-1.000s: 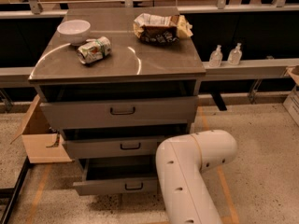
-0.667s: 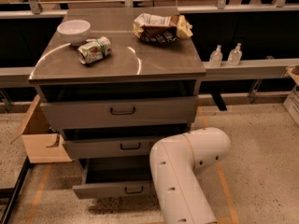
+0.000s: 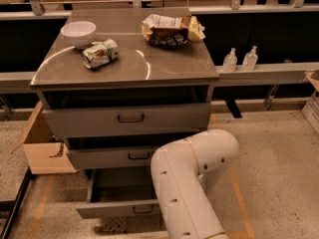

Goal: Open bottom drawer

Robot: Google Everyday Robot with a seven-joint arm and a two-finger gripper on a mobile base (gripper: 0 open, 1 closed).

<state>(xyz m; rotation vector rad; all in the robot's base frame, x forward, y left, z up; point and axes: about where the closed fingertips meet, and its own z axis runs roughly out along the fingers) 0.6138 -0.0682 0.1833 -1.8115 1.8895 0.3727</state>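
1. Three grey drawers sit under one tabletop (image 3: 164, 66). The bottom drawer (image 3: 109, 211) is pulled out furthest, its interior showing, and its right end disappears behind the white arm (image 3: 192, 183).
2. The tool is out of sight behind that arm, somewhere by the bottom drawer's right end. It is shut, but I cannot tell whether it has hold of anything.
3. Above that hidden spot come the middle drawer (image 3: 107, 158) and then the top drawer (image 3: 164, 117), each with a dark gap over its front.
4. Higher still and well apart from the tool, the tabletop carries a white bowl (image 3: 78, 32), a crumpled can (image 3: 100, 53) just beside it, and an opened snack bag (image 3: 172, 30) further right.
5. Up and to the right, two small bottles (image 3: 240, 59) stand on a ledge.
6. Far to the left, an open cardboard box (image 3: 42, 153) sits on the floor against the cabinet.
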